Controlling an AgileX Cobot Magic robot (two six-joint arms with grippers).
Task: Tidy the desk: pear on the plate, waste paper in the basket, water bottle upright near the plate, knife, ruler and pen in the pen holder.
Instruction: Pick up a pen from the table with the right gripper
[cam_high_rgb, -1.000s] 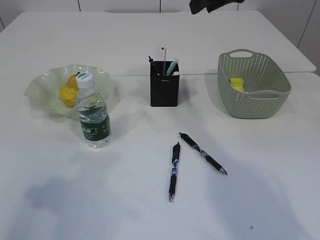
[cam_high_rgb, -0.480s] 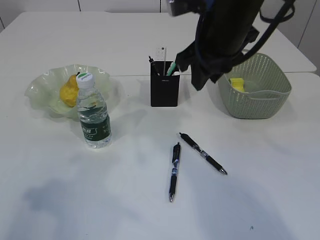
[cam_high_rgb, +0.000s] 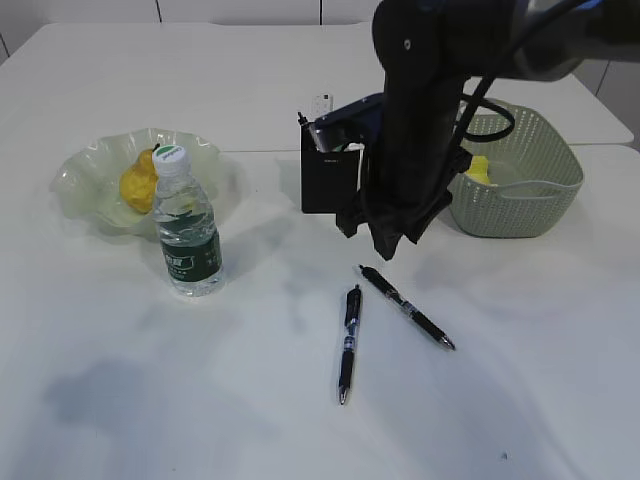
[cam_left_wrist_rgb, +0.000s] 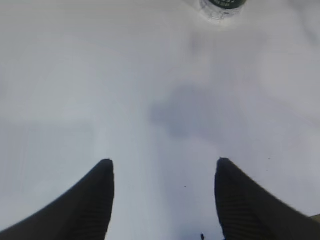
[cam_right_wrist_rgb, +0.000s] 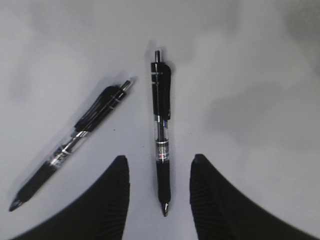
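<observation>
Two black pens lie on the desk (cam_high_rgb: 120, 420). My right gripper (cam_high_rgb: 385, 243) is open and hangs just above the right pen's (cam_high_rgb: 405, 306) clicker end. In the right wrist view that pen (cam_right_wrist_rgb: 161, 100) lies between the open jaws (cam_right_wrist_rgb: 159, 157), and the left pen (cam_high_rgb: 347, 342) shows beside it (cam_right_wrist_rgb: 75, 145). The pear (cam_high_rgb: 138, 182) sits on the green plate (cam_high_rgb: 75, 170). The water bottle (cam_high_rgb: 187, 225) stands upright in front of the plate. The pen holder (cam_high_rgb: 322, 185) holds the ruler and knife, partly hidden by the arm. The waste paper (cam_high_rgb: 476, 168) lies in the basket (cam_high_rgb: 520, 215). My left gripper (cam_left_wrist_rgb: 164, 161) is open over bare desk.
The right arm (cam_high_rgb: 420, 110) covers the space between the pen holder and the basket. The bottle's base (cam_left_wrist_rgb: 221, 7) shows at the top edge of the left wrist view. The left arm is out of the exterior view; its shadow (cam_high_rgb: 100, 390) lies at the front left.
My right arm has come down from the back edge of the view, past the pen holder, to just above the right pen. Nothing else has moved.
</observation>
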